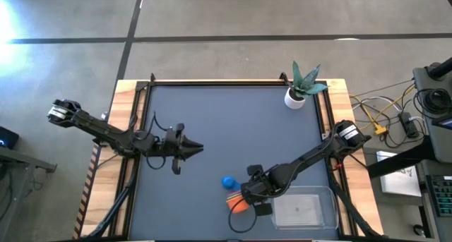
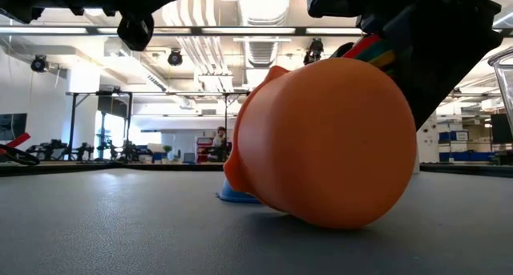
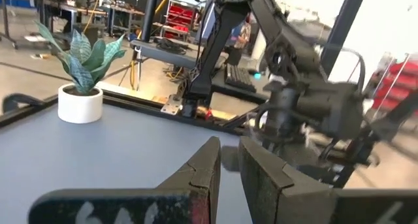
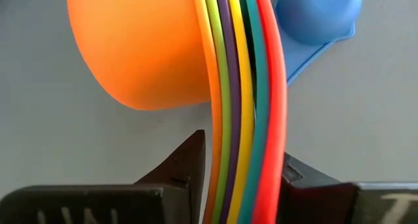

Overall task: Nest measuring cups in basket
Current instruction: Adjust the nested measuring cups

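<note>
Six cups nested already: stack [image 4: 238, 87] w/ orange outermost lies on its side on the desk [image 1: 233, 122], just beside the basket [image 1: 321, 214], not in it. Right claw [image 4: 238, 175] pinches the stacked handles. Blue cup [image 1: 228, 181] loose, touching the stack, un-nested. Left claw [image 1: 198, 149] idles pressed together, well apart from the basket. Left: add blue, put the stack in the basket.

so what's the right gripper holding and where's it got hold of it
The right gripper pinches the nested stack of cups by their stacked flat handles, orange cup outermost. The blue cup lies loose on the table beside it.
</note>
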Action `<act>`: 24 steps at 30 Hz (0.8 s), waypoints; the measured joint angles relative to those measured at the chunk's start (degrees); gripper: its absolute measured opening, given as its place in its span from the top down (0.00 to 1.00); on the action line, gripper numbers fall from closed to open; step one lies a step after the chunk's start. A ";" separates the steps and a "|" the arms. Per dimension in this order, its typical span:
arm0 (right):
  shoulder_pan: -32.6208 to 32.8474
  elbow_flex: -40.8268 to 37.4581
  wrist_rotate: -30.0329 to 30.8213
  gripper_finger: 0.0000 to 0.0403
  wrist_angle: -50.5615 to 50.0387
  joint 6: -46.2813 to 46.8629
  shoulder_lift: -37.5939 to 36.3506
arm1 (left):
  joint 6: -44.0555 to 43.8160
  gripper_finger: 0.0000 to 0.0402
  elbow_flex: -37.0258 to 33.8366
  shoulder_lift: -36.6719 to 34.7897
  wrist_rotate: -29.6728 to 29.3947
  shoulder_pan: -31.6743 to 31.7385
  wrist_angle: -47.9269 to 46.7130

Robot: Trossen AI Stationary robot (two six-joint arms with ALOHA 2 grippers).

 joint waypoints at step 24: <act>0.00 -1.45 0.02 0.73 0.84 2.02 0.09 | -1.88 0.90 8.77 14.22 -2.30 2.59 -8.05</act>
